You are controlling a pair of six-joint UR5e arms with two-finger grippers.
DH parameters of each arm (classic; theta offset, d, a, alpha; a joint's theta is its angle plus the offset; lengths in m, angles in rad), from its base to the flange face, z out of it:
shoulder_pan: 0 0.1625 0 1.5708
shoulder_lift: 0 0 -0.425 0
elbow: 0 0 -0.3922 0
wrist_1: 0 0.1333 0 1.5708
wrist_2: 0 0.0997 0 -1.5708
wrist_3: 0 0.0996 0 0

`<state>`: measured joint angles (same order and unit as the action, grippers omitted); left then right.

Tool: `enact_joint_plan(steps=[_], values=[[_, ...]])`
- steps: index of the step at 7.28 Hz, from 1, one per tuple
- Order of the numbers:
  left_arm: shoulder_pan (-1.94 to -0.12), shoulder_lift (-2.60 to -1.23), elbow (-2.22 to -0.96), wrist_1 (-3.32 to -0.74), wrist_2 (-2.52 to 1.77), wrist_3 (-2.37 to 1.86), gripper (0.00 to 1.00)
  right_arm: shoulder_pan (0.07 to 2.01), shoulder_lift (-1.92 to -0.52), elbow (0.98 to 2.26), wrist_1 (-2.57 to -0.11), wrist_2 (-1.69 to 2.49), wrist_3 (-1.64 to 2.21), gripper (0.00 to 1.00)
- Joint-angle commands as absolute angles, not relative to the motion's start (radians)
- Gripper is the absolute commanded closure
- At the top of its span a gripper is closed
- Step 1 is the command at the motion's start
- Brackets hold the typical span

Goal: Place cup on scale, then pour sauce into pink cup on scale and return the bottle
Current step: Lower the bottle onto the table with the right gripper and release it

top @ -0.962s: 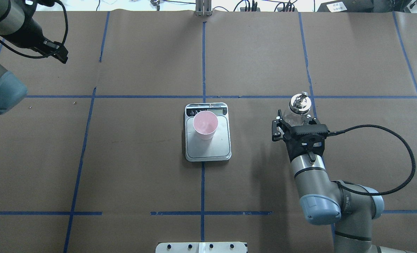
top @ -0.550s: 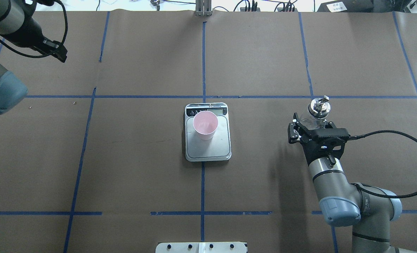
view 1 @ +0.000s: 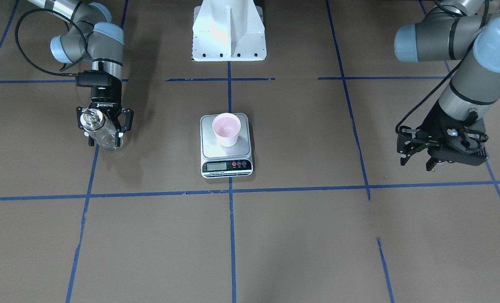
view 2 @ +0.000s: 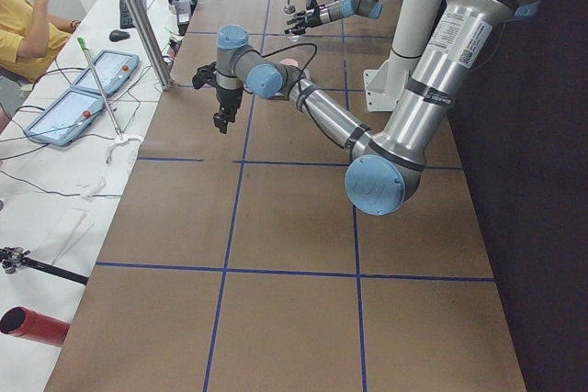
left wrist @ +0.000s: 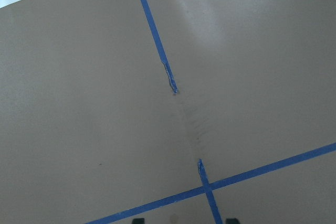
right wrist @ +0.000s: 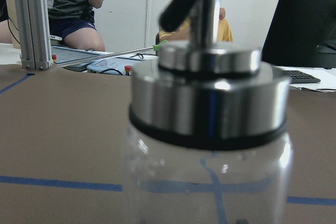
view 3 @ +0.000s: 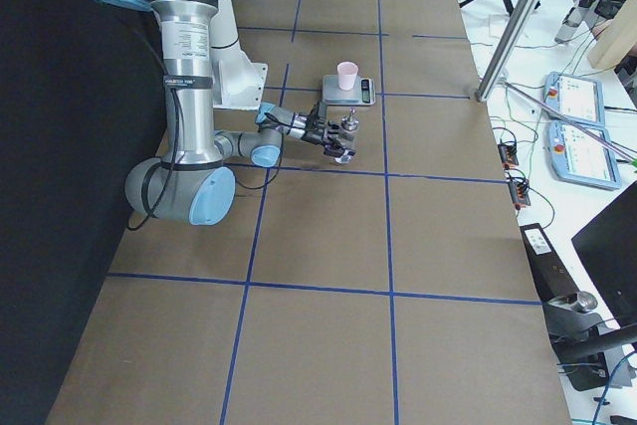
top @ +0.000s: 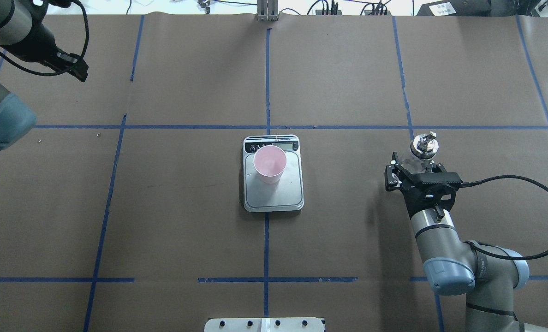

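Note:
The pale pink cup (top: 270,161) stands upright on the scale (top: 274,197), near its display end; it also shows in the front view (view 1: 226,128) on the scale (view 1: 244,147). My right gripper (top: 418,162) is shut on the clear bottle (top: 424,144) with the silver spout, holding it upright low over the table, well to the right of the scale. The front view shows the bottle (view 1: 100,134) in the gripper (view 1: 103,135). The right wrist view is filled by the bottle (right wrist: 207,145). My left gripper (view 1: 416,162) is open and empty, high at the far left.
The white robot base (view 1: 229,33) sits on the near side of the scale. Blue tape lines cross the brown paper table (top: 186,207). An aluminium post (top: 267,11) stands at the far edge. Operators and control tablets (view 3: 577,106) are beyond that edge.
My right gripper has carried the bottle to the right, away from the scale, and lower toward the table. The cup, the scale and the left arm have stayed put.

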<state>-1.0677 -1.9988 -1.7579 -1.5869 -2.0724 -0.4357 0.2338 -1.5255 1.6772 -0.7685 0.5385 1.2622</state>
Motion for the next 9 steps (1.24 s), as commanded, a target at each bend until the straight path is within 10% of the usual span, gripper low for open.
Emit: enact_joint_plan(steps=[1,5,6,9], values=[[-1.068,-1.999,-1.756,-1.588,-2.072,-0.436,0.39,0.242,-1.528,1.657,-0.746,0.54,1.262,1.0],[-1.066,-2.002,-1.756,-1.586,-2.072,-0.436,0.39,0.25,-1.526,1.637,-0.744,0.541,1.264,0.94],[-1.066,-2.003,-1.755,-1.586,-2.072,-0.436,0.39,0.249,-1.528,1.635,-0.735,0.538,1.288,0.03],[-1.066,-2.005,-1.755,-1.586,-2.072,-0.436,0.39,0.245,-1.532,1.537,-0.536,0.5,1.292,0.0]])
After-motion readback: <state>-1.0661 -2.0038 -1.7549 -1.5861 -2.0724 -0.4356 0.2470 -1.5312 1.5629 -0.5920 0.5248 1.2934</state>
